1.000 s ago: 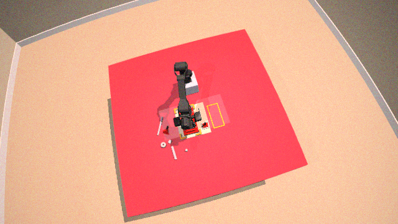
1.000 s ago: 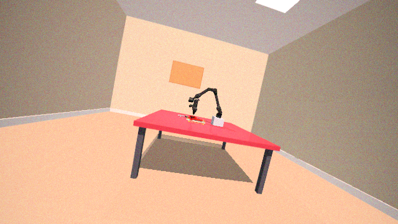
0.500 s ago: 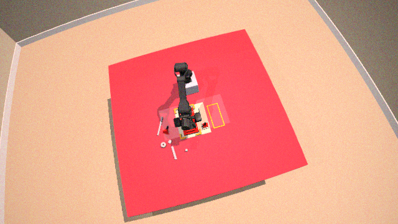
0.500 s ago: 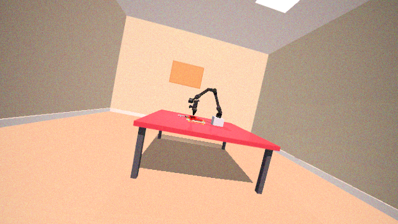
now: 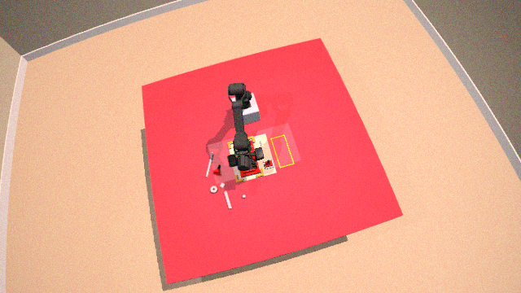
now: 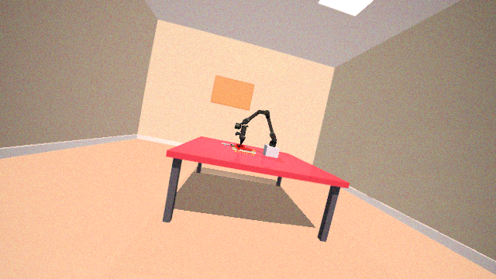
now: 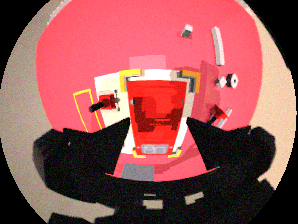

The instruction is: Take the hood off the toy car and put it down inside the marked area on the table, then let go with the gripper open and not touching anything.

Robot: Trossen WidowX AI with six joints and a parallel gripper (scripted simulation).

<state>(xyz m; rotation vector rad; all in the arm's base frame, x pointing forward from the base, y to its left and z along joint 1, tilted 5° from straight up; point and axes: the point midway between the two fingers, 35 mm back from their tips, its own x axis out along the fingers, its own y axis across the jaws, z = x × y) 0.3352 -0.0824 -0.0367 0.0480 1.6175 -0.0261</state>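
Observation:
The red toy car (image 5: 249,172) (image 7: 157,95) lies among yellow corner pieces on a cream board (image 5: 269,155) (image 7: 106,84). Its hood is not clearly distinct from the red body; dark shadow falls across the middle, and a pale grey part sits at its near end in the wrist view. My gripper (image 7: 159,120) (image 6: 241,144) is open and empty, pointing down just above the car, one finger to each side. Whether the fingers touch the car cannot be told. The marked area, a yellow outline (image 5: 275,153) (image 7: 80,112), lies beside the board, with nothing seen inside it in the top view.
A red piece with a black handle (image 5: 268,163) (image 7: 107,102) stands on the board, toward the outline. Another red-and-black piece (image 5: 217,171) (image 7: 219,115) lies on the opposite side, near white bars (image 5: 228,199) (image 7: 218,46) and a white ring (image 5: 213,190) (image 7: 232,80). A white block (image 5: 251,115) (image 6: 271,151) is at the arm's base.

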